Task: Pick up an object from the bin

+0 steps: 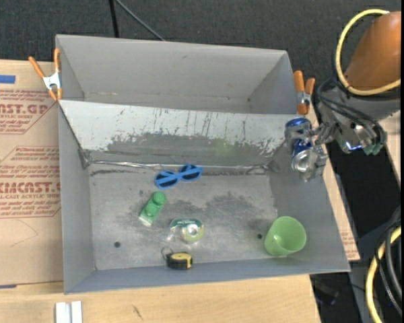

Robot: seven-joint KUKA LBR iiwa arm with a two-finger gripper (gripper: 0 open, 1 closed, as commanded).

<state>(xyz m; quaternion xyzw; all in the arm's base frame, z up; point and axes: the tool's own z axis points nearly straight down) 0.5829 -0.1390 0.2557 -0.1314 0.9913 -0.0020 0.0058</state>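
Where the hand (pixel 306 155) hangs over the three-o'clock rim of the grey metal bin (pixel 188 79) — its grip cannot be told — a round green plastic cup (pixel 285 236) lies at five.

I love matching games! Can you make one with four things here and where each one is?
1 blue sunglasses
2 green cup
3 yellow tape measure
4 gripper

A by the bin's right wall
B bottom right corner
C just below the far wall
D against the bottom wall, near the middle

Pairs: 1-C, 2-B, 3-D, 4-A
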